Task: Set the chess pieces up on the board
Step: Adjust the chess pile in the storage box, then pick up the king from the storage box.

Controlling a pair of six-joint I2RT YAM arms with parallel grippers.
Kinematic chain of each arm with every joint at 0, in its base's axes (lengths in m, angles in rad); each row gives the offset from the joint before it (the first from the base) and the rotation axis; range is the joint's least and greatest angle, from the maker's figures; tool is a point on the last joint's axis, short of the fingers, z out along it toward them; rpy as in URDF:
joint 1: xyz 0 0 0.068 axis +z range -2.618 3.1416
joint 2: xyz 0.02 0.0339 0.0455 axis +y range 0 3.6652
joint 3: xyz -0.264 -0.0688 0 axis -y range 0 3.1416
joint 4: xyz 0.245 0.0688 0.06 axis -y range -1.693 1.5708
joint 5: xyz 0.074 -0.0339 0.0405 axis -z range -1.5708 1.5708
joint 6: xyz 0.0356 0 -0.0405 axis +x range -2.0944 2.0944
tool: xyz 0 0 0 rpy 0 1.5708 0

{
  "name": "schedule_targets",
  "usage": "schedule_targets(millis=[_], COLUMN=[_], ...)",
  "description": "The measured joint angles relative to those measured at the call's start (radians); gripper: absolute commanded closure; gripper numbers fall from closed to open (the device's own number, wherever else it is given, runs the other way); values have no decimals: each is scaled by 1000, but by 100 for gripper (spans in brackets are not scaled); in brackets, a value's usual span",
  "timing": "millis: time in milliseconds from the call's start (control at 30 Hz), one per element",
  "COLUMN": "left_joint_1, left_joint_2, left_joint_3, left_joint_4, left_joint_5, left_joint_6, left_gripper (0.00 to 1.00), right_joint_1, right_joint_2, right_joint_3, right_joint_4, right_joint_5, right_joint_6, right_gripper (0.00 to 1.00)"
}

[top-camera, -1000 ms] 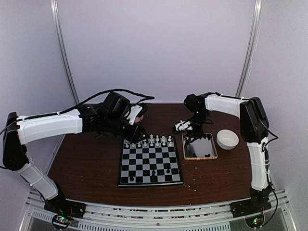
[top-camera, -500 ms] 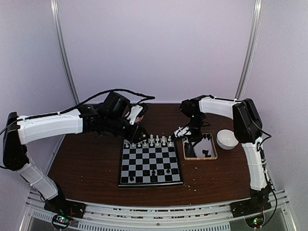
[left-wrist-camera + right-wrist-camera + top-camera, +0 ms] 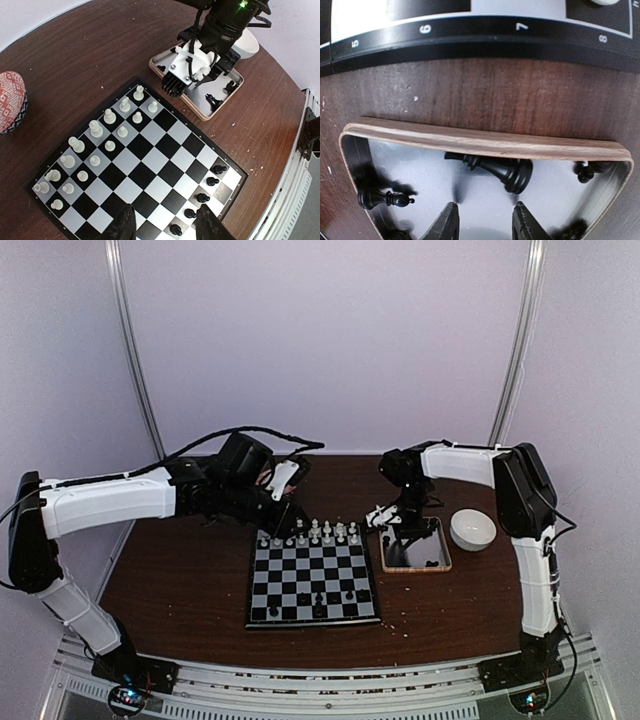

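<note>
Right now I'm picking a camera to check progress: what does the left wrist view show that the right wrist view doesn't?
Left wrist only: two rows of white pieces, five black pieces along the opposite edge of the board, the right gripper above the tray. Right wrist only: the board's rim numbers, a large black piece lying on its side. Both: the wooden-rimmed tray holding black pieces.

The board [image 3: 150, 170] is chequered black and silvery grey, rimmed black; its far pieces [image 3: 95, 129] are white, its near pieces [image 3: 202, 197] black. The tray [image 3: 485, 142] to its right has a light wooden rim, and the table [image 3: 180, 580] is dark brown.
</note>
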Motion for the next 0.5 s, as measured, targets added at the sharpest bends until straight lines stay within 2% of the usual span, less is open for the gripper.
schedule_targets(millis=[500], left_joint_1=[0], left_joint_2=[6], left_joint_3=[-2], left_joint_4=[18], left_joint_5=[14], left_joint_6=[-1], left_gripper=[59], right_joint_1=[47], right_joint_2=[-1], right_joint_3=[32], right_joint_4=[78], right_joint_5=[21], right_joint_6=[3], right_gripper=[57])
